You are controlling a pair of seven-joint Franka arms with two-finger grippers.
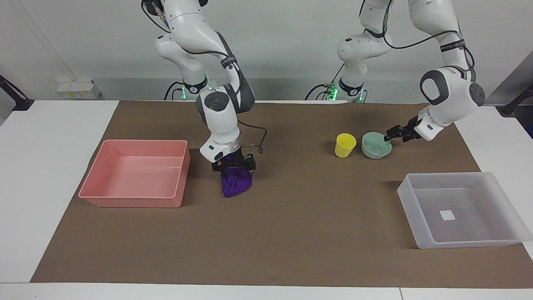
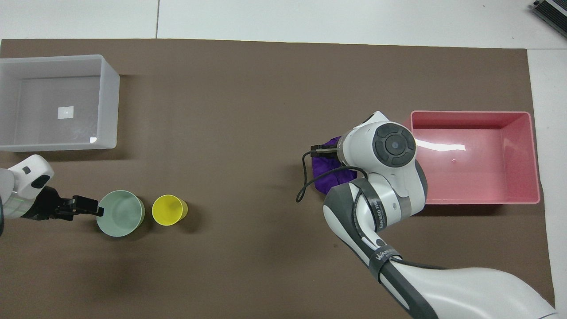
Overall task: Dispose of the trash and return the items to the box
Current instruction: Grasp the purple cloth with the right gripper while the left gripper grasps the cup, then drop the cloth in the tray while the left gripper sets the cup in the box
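The deep-purple cloth wad point(image 1: 235, 186) lies on the brown mat beside the pink tray. My right gripper point(image 1: 233, 165) is down on top of it, open, a finger at each side of the wad's top. From overhead the right arm covers part of the wad point(image 2: 325, 167). The yellow cup point(image 1: 345, 145) and the mint-green bowl point(image 1: 376, 146) stand side by side. My left gripper point(image 1: 391, 134) is at the bowl's rim on the side toward the left arm's end; from overhead it point(image 2: 95, 208) meets the bowl point(image 2: 120, 213) on the side away from the cup point(image 2: 168, 210). The translucent bin point(image 1: 407, 199) holds nothing.
The pink tray point(image 1: 129, 203) stands empty toward the right arm's end of the table; it also shows from overhead point(image 2: 474, 201). The bin point(image 2: 109, 106) lies farther from the robots than the bowl. A brown mat point(image 1: 300, 233) covers the table.
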